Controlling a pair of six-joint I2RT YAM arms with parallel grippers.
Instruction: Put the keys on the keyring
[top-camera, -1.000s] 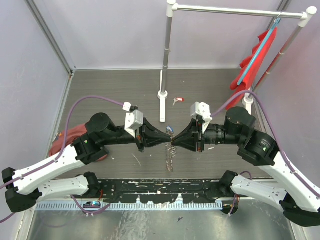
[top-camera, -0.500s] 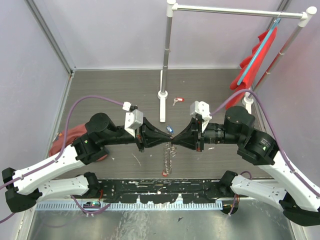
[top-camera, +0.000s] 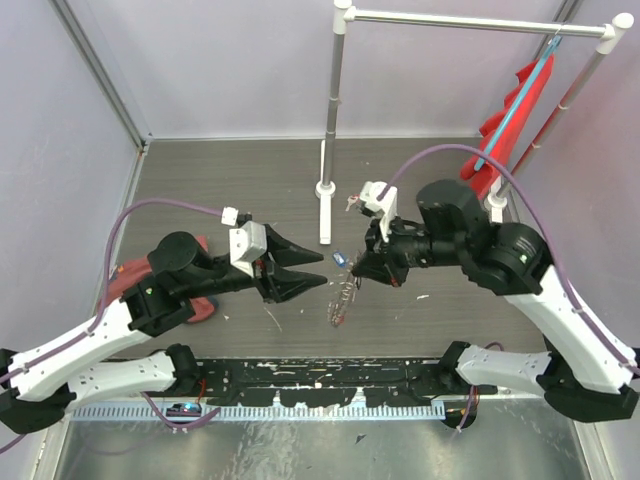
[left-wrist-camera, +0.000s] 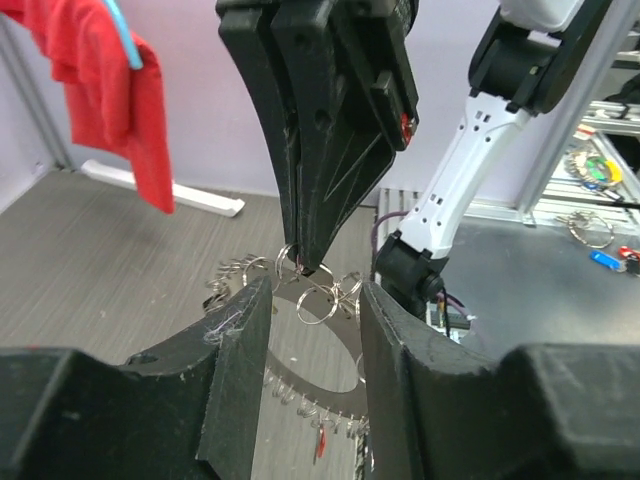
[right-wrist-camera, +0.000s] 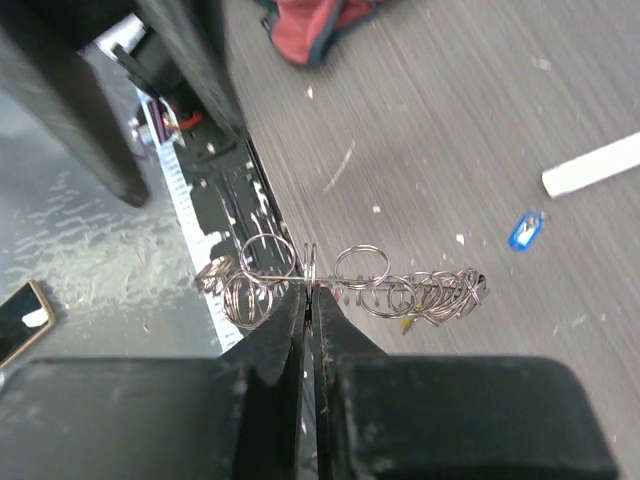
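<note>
Right wrist — keyring (right-wrist-camera: 418, 292) in end effector (right-wrist-camera: 312, 292)

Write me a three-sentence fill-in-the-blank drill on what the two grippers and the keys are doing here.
1. The right gripper is shut on the ____.
2. The jaws of the left gripper stand ____.
3. The key lying loose in the right wrist view has a ____ tag.
Missing words: keyring; open; blue.

Silvery loop-fringed keyring (right-wrist-camera: 370, 284) hanging mid-air, blue-tagged key (right-wrist-camera: 524, 229) lying flat apart
</note>
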